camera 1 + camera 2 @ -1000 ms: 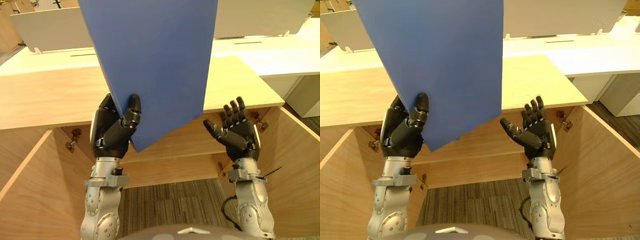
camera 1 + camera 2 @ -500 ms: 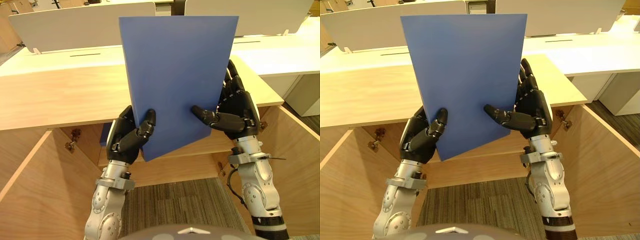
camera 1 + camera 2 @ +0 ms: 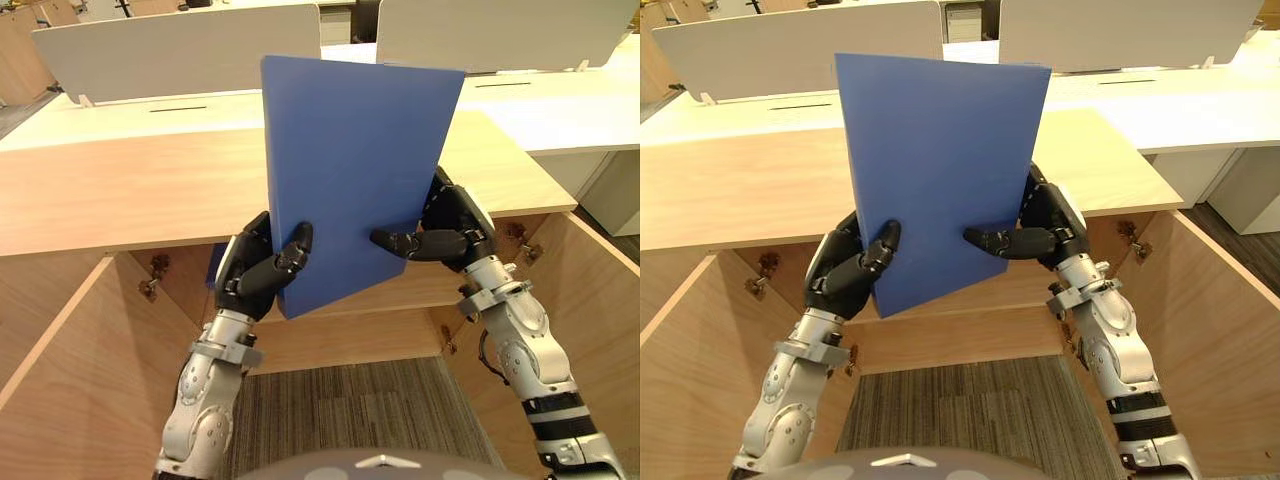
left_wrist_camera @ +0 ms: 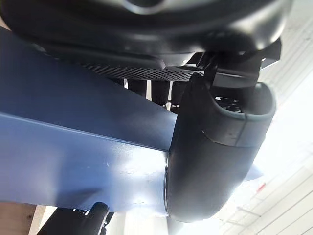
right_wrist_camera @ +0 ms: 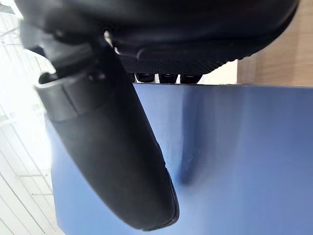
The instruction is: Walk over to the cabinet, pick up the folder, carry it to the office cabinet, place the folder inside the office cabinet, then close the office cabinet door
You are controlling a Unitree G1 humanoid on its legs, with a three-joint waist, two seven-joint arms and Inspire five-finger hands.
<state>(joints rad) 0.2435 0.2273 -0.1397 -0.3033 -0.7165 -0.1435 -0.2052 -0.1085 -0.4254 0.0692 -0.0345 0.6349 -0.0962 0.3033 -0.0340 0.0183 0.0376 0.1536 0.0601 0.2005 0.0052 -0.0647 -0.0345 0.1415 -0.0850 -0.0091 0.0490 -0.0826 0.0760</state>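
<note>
**A:** Where is the flat blue rectangular folder (image 3: 355,170) right now?

**B:** It is in the air, upright and slightly tilted, with both hands on its lower half. The left hand (image 3: 255,282) pinches it near the lower corner, thumb curled over the front face and fingers behind. The right hand (image 3: 450,232) is at the opposite edge, still spread open and only starting to close. Its thumb lies across the front, and the right wrist view shows its fingertips (image 5: 161,77) at the far side of the sheet.

**A:** So the pick-up is done?

**B:** I judge so. The folder touches nothing but the two hands. It hangs in front of the light wooden cabinet (image 3: 340,335), above the opening and level with the pale wooden top (image 3: 120,190).

**A:** Is that the office cabinet?

**B:** Probably, though I cannot tell for sure. Its two wooden door panels, one on the left (image 3: 70,390) and one on the right (image 3: 590,330), stand swung wide open. Grey striped carpet (image 3: 350,410) shows between them.

**A:** What is left to do?

**B:** The folder is not yet inside, so it needs lowering and sliding into the opening. After that comes letting go, and then shutting the door. Long white benches (image 3: 560,100) stand well behind and play no part.
</note>
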